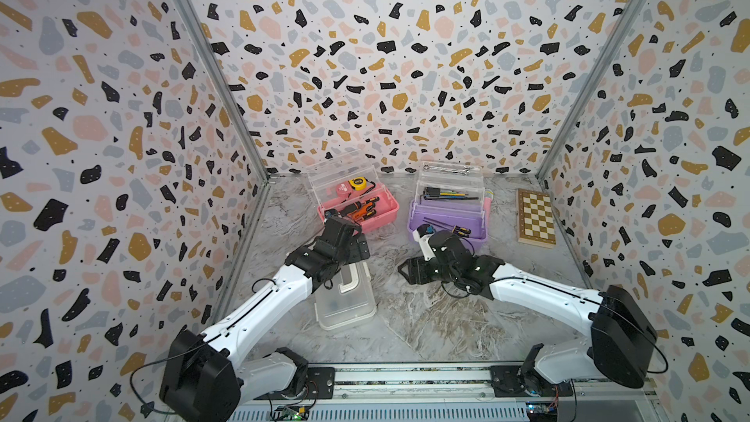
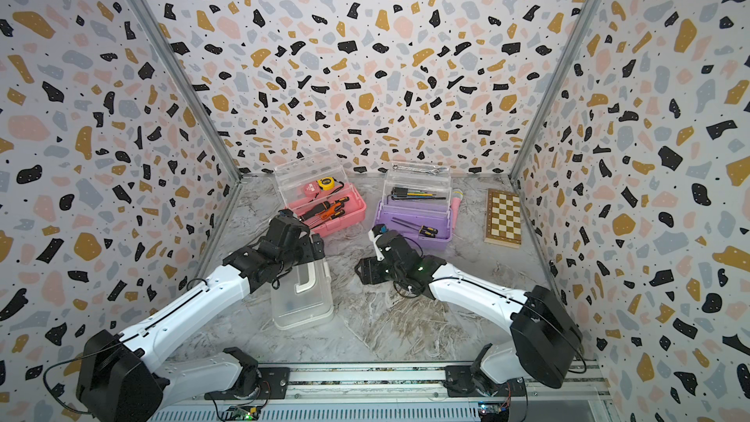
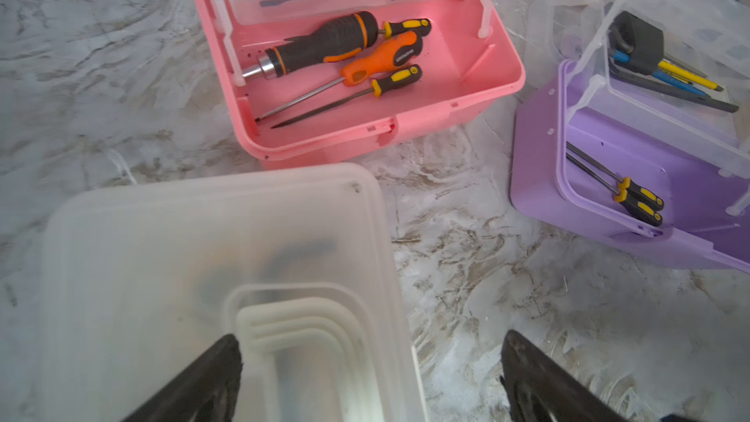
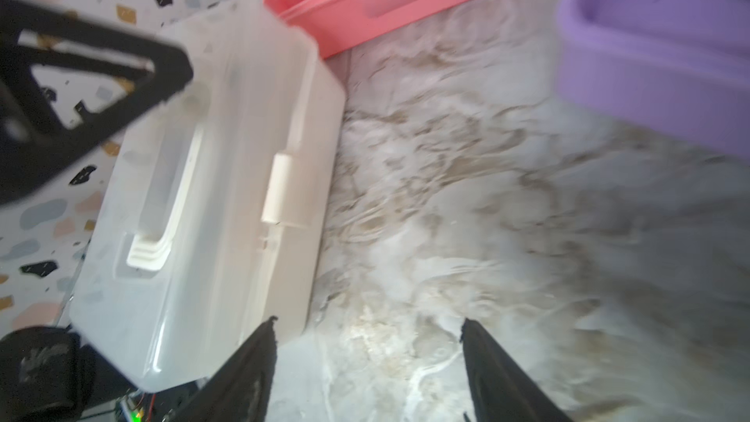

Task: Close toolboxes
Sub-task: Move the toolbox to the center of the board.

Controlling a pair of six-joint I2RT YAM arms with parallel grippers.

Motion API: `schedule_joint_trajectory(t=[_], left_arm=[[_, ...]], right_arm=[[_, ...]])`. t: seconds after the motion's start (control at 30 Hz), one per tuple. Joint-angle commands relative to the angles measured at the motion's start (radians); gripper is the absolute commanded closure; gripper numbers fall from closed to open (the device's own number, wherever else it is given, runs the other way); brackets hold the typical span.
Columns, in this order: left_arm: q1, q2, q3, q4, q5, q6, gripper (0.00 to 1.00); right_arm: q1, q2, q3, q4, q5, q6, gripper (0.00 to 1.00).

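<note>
One down, I'd say: the white box (image 1: pixel 345 302) looks shut under the left pincer (image 3: pixel 369 336), jaws apart. The right pincer (image 4: pixel 368 319), apart and empty, sits beside it. The pink box (image 1: pixel 377 213) and purple box (image 1: pixel 446 229), just beyond, are open.

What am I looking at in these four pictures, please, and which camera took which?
Two robot arms stand at a marble-patterned table, each ending in a two-fingered gripper. Two pictures come from a camera pair overhead and show the whole scene; two come from a camera on each wrist. On the table lie three toolboxes: the white toolbox, lid down, and the pink toolbox and purple toolbox, both open with tools inside. A chessboard lies at the side. The left gripper is open above the white toolbox; the right gripper is open above bare table. Neither holds anything.
</note>
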Motion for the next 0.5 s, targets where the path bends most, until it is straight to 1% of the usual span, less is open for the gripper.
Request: schedule_joint_trajectory(t=[0.0,0.07,0.17,0.23,0.3,0.37,0.47], left_arm=[[0.062,-0.03,0.068,-0.043,0.04,0.052,0.01],[0.092,-0.048,0.086,-0.044,0.058,0.057,0.01],[0.148,-0.078,0.097,-0.038,0.122,0.049,0.01],[0.176,-0.095,0.099,-0.034,0.17,0.044,0.01],[0.194,-0.109,0.106,-0.046,0.186,0.048,0.01],[0.208,-0.12,0.109,-0.056,0.202,0.053,0.01],[0.239,-0.132,0.109,-0.058,0.247,0.054,0.01]], right_arm=[[0.054,0.032,0.017,0.14,-0.06,0.049,0.25],[0.078,0.068,0.041,0.165,-0.074,0.055,0.25],[0.106,0.138,0.093,0.205,-0.105,0.066,0.25],[0.117,0.185,0.129,0.217,-0.113,0.072,0.27],[0.12,0.237,0.171,0.229,-0.126,0.08,0.29],[0.122,0.286,0.214,0.233,-0.14,0.087,0.33],[0.124,0.36,0.28,0.242,-0.159,0.095,0.42]])
